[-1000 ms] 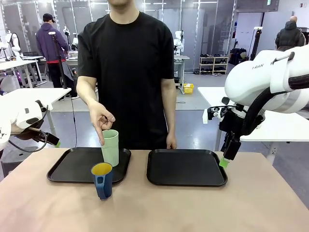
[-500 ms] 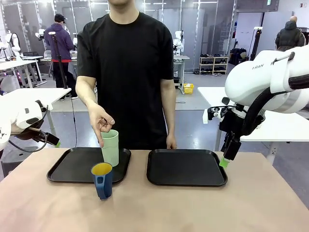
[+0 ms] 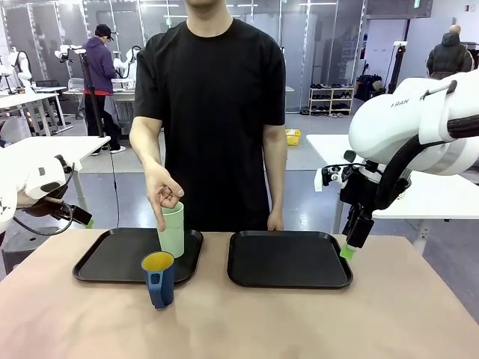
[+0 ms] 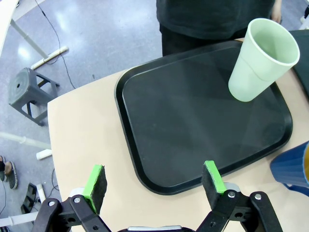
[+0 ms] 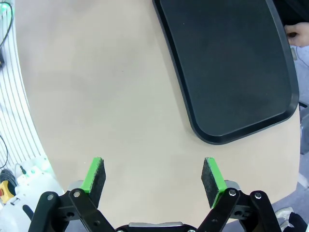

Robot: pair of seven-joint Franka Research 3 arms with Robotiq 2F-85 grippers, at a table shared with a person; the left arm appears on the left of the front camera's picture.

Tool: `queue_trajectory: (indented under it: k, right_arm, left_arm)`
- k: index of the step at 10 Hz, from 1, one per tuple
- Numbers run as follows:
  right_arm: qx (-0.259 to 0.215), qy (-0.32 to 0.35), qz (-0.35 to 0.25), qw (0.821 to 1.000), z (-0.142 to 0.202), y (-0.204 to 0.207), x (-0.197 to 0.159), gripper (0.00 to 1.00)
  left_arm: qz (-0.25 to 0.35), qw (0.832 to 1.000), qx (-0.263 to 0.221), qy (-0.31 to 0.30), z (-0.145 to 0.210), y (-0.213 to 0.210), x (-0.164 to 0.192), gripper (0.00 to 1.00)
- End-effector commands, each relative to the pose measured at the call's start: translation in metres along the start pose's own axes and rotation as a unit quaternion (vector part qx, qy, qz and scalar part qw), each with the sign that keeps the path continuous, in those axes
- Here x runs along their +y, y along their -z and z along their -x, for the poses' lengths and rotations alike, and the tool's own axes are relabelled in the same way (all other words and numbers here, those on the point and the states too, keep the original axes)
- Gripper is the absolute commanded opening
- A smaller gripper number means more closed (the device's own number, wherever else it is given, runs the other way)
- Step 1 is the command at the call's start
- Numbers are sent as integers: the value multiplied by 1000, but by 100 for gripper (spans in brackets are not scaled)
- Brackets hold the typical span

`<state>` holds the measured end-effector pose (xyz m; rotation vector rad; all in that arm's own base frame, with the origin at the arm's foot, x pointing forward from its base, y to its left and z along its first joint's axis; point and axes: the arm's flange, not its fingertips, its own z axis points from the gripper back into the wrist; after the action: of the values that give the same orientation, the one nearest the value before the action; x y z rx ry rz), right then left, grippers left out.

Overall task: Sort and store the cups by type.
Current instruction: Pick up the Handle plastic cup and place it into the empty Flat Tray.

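A tall mint-green cup (image 3: 172, 230) stands upright on the right part of the left black tray (image 3: 112, 258). The person's hand (image 3: 164, 196) hangs over it with fingertips at its rim. A dark blue handled mug (image 3: 159, 279) with a yellow inside stands on the bare table just in front of that tray. My left gripper (image 4: 154, 181) is open, hovering over the tray's (image 4: 193, 121) near left edge, well short of the green cup (image 4: 260, 60); the blue mug (image 4: 292, 166) shows at the right edge. My right gripper (image 5: 153, 176) is open above bare table beside the right tray (image 5: 227, 63).
The right black tray (image 3: 290, 258) has nothing on it. The person stands at the far edge behind both trays, the other hand (image 3: 275, 222) resting at the table edge. My right gripper (image 3: 348, 250) hangs at that tray's right side. A stool (image 4: 29, 94) stands on the floor.
The person has shifted slightly to the right, and the hand has settled closer onto the green cup's rim. Neither arm nor either cup has moved.
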<state>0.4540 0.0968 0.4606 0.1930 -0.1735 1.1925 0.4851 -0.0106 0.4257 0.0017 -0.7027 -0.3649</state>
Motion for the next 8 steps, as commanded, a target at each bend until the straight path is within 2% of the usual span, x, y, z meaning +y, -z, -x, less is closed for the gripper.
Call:
queue_trajectory:
  k: [1,2,3,5,6,7,8]
  right_arm:
    - [3,1,-1,1000,1,-2,1,100]
    - [3,1,-1,1000,1,-2,1,100]
    - [3,1,-1,1000,1,-2,1,100]
    - [3,1,-1,1000,1,-2,1,100]
    - [3,1,-1,1000,1,-2,1,100]
    - [3,1,-1,1000,1,-2,1,100]
    - [3,1,-1,1000,1,-2,1,100]
  left_arm:
    - [-2,1000,9,12,-1,-1,1,100]
    - [-1,999,18,30,-1,-1,0,100]
    - [42,997,20,58,-2,-4,-2,100]
    - [63,981,62,173,1,-10,-6,100]
    - [95,960,78,251,7,-16,-10,100]
    - [95,929,116,339,16,-20,-10,100]
    - [127,905,91,396,22,-23,-12,100]
